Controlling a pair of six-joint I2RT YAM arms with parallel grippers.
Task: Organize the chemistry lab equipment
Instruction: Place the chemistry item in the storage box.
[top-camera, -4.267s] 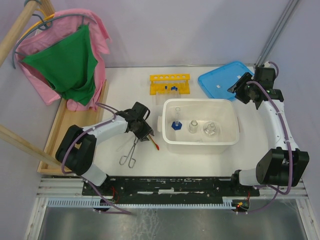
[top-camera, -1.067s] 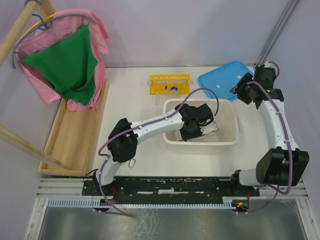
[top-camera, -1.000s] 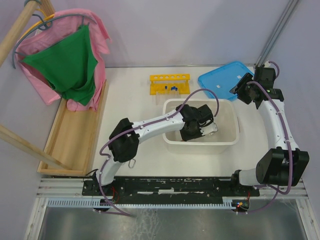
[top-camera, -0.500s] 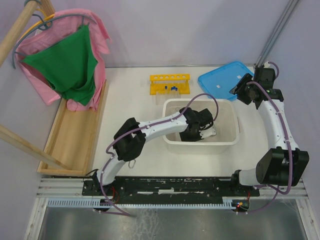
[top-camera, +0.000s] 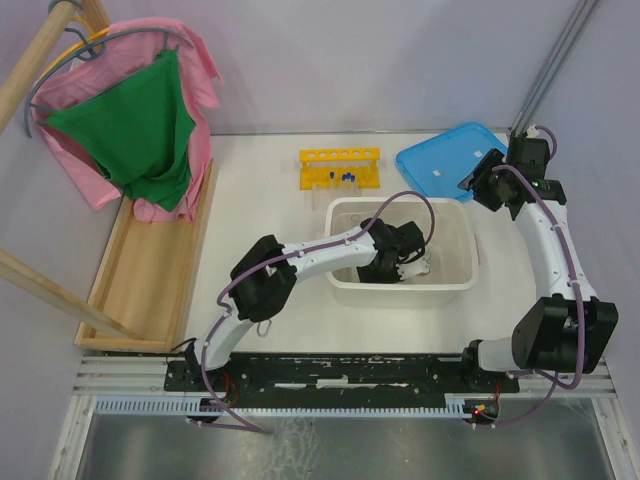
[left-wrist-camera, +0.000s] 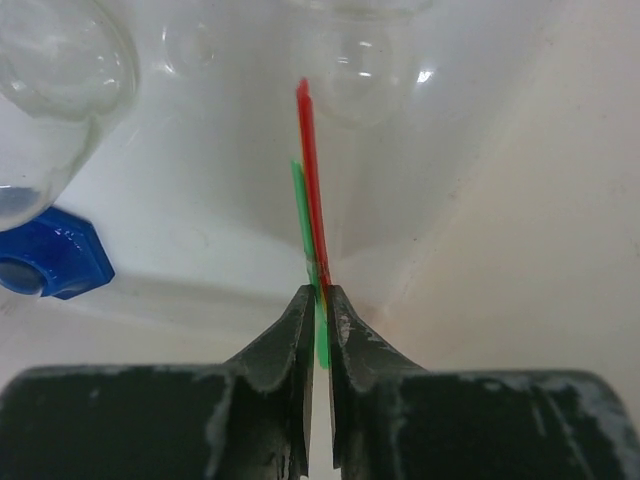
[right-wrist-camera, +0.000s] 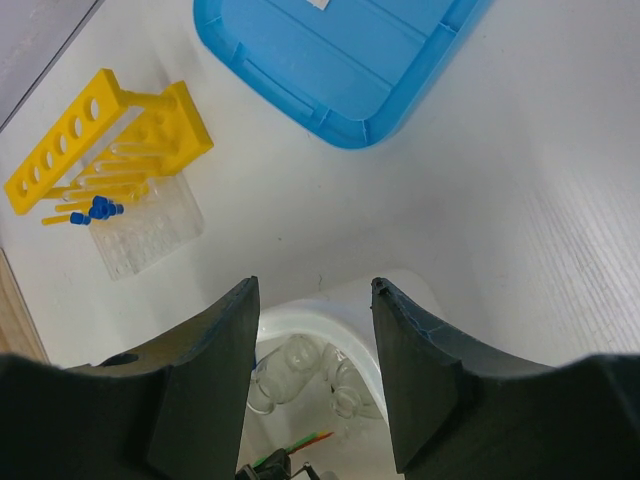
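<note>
At the upper middle of the top view we see the yellow rack (top-camera: 340, 158) with the blue-capped tubes (right-wrist-camera: 95, 210) lying at its foot, well apart from the action. In the centre, our left gripper (left-wrist-camera: 318, 300) is down inside the white tub (top-camera: 462, 284), jaws pinched almost together on the very end of the thin red rod (left-wrist-camera: 310, 150) (a green streak runs beside it; reflection or second colour, we cannot tell). We judge that so slight a hold could let the rod pivot or slip, and its free tip could knock the glass flasks (left-wrist-camera: 55, 70) close by. At upper right, our right gripper (right-wrist-camera: 312, 290) hangs half open and empty near the blue lid (right-wrist-camera: 330, 60). The lid's small white label is too small to read, and we see no other writing.
</note>
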